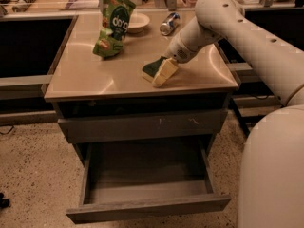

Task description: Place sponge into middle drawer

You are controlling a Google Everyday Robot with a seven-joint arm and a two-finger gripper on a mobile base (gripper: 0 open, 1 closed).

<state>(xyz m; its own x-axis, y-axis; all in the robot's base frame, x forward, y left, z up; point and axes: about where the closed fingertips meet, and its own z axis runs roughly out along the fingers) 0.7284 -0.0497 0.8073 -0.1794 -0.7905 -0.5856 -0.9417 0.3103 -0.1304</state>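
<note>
The sponge (160, 71), dark green over pale yellow foam, lies flat on the tan countertop (95, 75), right of centre. My gripper (167, 63) reaches down from the right and is closing on the sponge, with the white arm (223, 18) behind it. The middle drawer (147, 208), grey with a plain front panel, stands pulled out and empty below the counter, in front of and beneath the sponge.
A green snack bag (112, 25), a white bowl (135, 22) and a lying can (169, 23) are at the back of the counter. A closed grey drawer front with pale scratches (142, 126) is above the open drawer. My white base (273, 170) fills the right side.
</note>
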